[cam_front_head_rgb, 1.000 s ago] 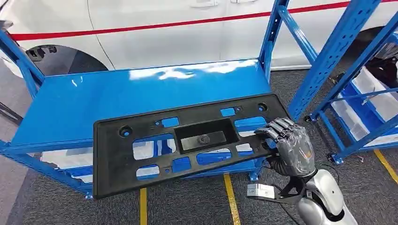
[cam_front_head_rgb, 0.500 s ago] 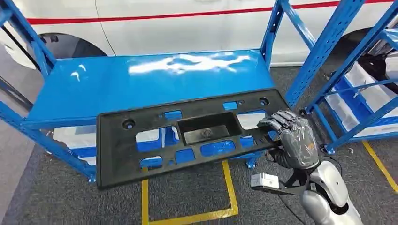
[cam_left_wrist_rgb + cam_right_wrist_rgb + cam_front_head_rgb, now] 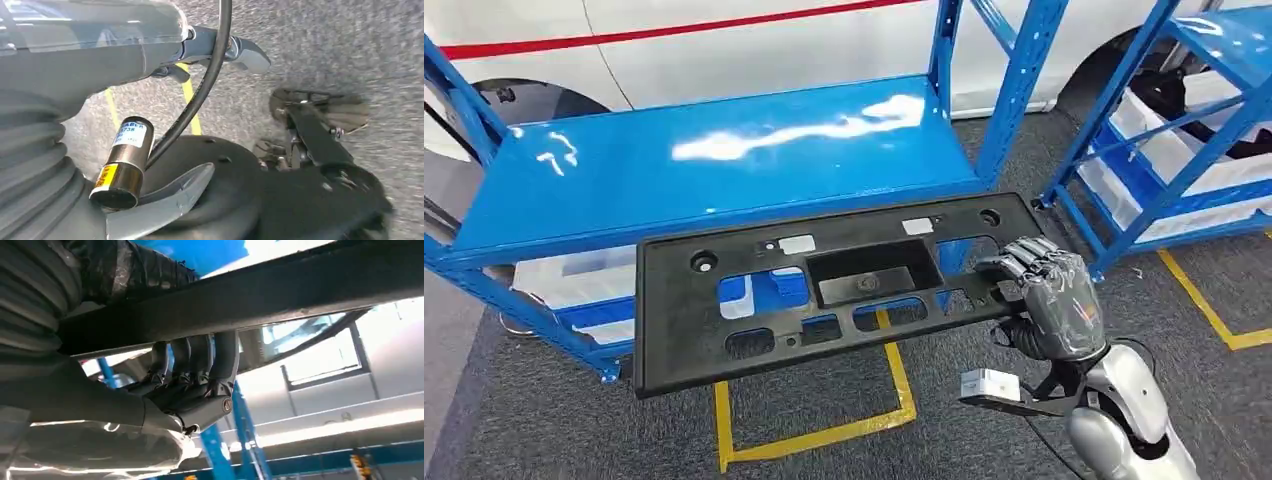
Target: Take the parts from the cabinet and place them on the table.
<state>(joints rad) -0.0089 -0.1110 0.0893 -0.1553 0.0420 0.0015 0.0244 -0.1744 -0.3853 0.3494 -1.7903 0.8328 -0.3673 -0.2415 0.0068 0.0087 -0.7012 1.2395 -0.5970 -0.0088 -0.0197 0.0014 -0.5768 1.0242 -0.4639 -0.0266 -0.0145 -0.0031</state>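
One black part [image 3: 824, 290] juts leftward from the right hand [image 3: 1049, 305] gripping its end.

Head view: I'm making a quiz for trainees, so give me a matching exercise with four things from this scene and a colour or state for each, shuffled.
Things:
1. Long black plastic panel with cut-outs
2. Glossy metal shelf surface
3. Floor tape lines
4. Right robot hand

Colours or states:
A. Yellow
B. Gripping the panel's end
C. Blue
D. Held in the air, partly past the shelf's front edge

Pairs: 1-D, 2-C, 3-A, 4-B
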